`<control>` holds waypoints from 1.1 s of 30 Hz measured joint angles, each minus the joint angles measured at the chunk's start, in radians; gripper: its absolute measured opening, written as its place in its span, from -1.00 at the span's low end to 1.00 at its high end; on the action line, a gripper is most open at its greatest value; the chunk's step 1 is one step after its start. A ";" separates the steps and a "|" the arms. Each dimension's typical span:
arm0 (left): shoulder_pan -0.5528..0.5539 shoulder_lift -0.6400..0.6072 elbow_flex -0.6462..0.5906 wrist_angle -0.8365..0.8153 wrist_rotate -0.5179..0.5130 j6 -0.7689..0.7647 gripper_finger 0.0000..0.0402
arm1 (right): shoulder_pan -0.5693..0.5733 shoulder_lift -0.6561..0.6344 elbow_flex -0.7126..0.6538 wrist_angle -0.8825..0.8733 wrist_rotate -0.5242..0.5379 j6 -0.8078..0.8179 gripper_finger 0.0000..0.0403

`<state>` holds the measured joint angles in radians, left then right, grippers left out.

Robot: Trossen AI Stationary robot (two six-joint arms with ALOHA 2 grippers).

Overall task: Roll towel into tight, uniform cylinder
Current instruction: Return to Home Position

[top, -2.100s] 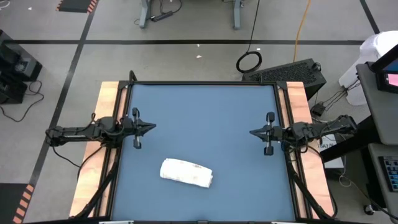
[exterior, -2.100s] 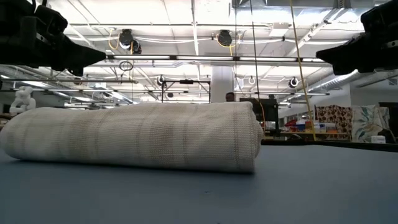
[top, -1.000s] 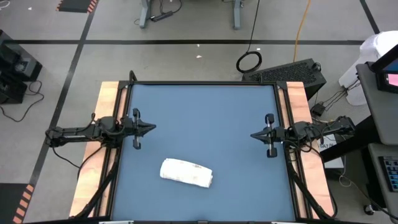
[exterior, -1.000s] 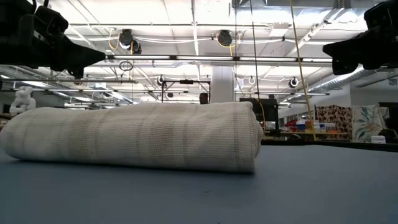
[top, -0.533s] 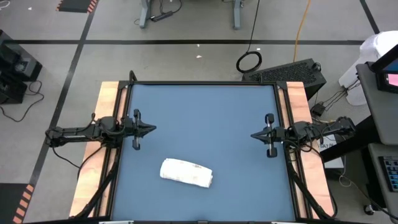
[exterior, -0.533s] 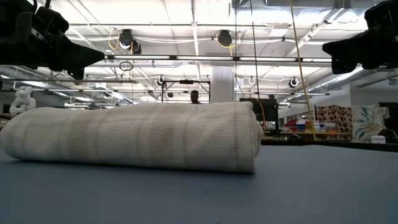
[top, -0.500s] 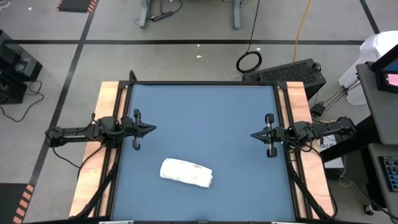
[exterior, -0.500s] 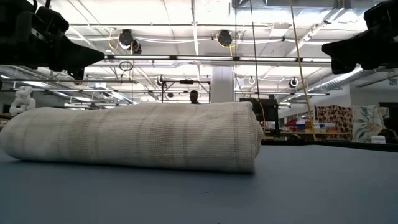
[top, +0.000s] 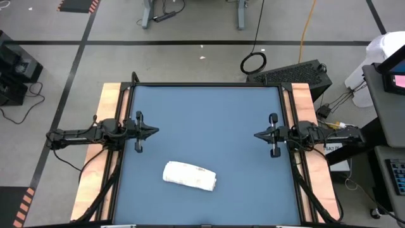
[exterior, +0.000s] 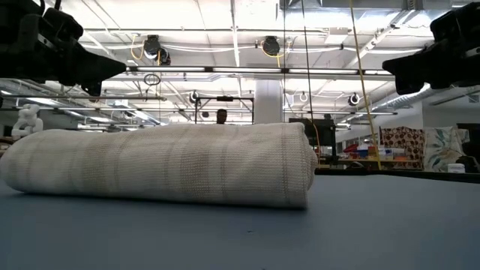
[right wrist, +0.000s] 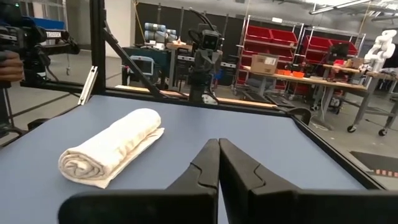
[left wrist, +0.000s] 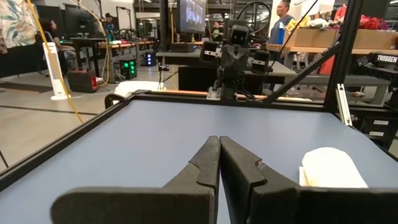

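The towel [top: 190,175] is a white roll lying on its side on the blue mat [top: 209,107], near the mat's near edge and left of the middle. It also shows as the towel [exterior: 165,165], the towel [right wrist: 115,146] and the towel [left wrist: 333,168]. Its loose outer edge [right wrist: 149,138] lies flat on the mat along the roll. My left gripper [top: 155,130] hangs shut above the mat's left edge, pointing level toward the right. My right gripper [top: 256,135] hangs shut above the right edge, pointing toward the left. Both are well clear of the towel.
A black frame [top: 205,84] rims the mat, with wooden table strips [top: 104,126] outside it on both sides. The mat's far half and its middle between the grippers hold nothing. People stand in the room beyond the table [left wrist: 283,12].
My right arm has hardly moved, and its gripper still points across the table toward the left edge. The towel and my left gripper have kept still.
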<state>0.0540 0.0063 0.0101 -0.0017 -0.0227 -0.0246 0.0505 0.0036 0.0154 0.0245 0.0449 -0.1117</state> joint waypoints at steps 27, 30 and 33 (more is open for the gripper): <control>-0.002 -0.005 0.000 -0.002 0.024 0.003 -0.99 | 0.002 0.001 0.000 0.001 0.005 -0.004 -1.00; -0.006 -0.005 0.000 -0.002 0.025 0.003 -0.99 | 0.002 0.001 0.000 0.001 0.006 -0.004 -1.00; -0.014 -0.005 0.000 -0.002 0.027 -0.006 -0.99 | 0.002 0.001 0.000 0.001 0.006 -0.004 -1.00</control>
<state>0.0401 0.0010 0.0101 -0.0036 0.0044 -0.0301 0.0521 0.0044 0.0152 0.0250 0.0505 -0.1158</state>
